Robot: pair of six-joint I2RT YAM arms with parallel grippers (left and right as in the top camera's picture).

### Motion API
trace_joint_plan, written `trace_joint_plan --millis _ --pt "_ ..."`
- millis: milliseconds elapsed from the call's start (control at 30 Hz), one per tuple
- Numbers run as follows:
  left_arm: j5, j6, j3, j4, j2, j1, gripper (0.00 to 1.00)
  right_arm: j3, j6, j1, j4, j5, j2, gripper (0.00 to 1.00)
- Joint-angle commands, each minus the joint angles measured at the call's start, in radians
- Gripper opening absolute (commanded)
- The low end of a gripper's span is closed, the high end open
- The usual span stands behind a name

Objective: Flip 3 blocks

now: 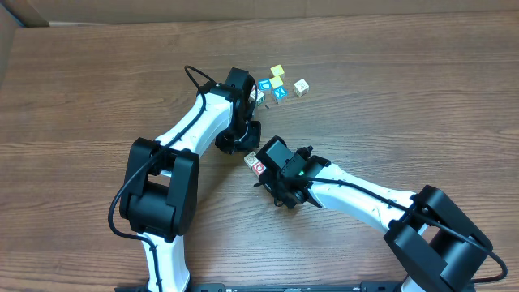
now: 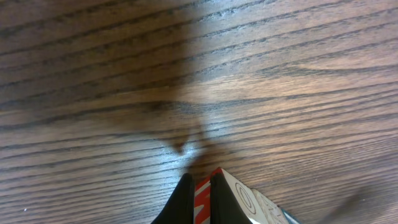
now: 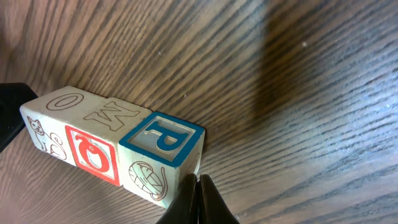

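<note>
Three blocks lie end to end in a row between my grippers. In the right wrist view the row runs from a cream cat-picture block (image 3: 46,121), through a block with a red ring on white (image 3: 93,149), to a yarn-picture block with a blue P face (image 3: 161,140). My right gripper (image 3: 198,180) is shut, its tips against the yarn block's end. My left gripper (image 2: 200,180) is shut at the other end, beside the block with an O face (image 2: 245,199). From overhead the cream block (image 1: 250,158) and the red-ring block (image 1: 259,168) show; the right gripper (image 1: 269,173) hides the third.
Several loose cubes sit at the back: two yellow (image 1: 277,70), two blue-faced (image 1: 279,95) and two cream (image 1: 301,87). The left arm (image 1: 203,113) arcs over the table's middle. The right arm (image 1: 365,199) reaches in from the front right. A black left finger (image 3: 9,118) shows beside the row.
</note>
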Motion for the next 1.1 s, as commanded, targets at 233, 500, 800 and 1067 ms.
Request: trace_joint_plan --millis 233,500,800,1067 --pt "0.043 0.019 -0.008 0.01 0.001 -0.008 0.04 -0.004 0.102 0.039 0.028 -0.006 -0.014 0.05" --pt "0.047 0.019 -0.008 0.018 0.001 -0.008 0.04 -0.004 0.171 0.055 0.046 -0.005 -0.014 0.1" --pt "0.058 0.015 -0.008 0.031 0.001 -0.012 0.04 -0.004 0.235 0.068 0.062 -0.011 -0.014 0.09" --pt "0.058 0.015 -0.008 0.035 0.001 -0.015 0.04 -0.004 0.235 0.076 0.069 -0.011 -0.014 0.09"
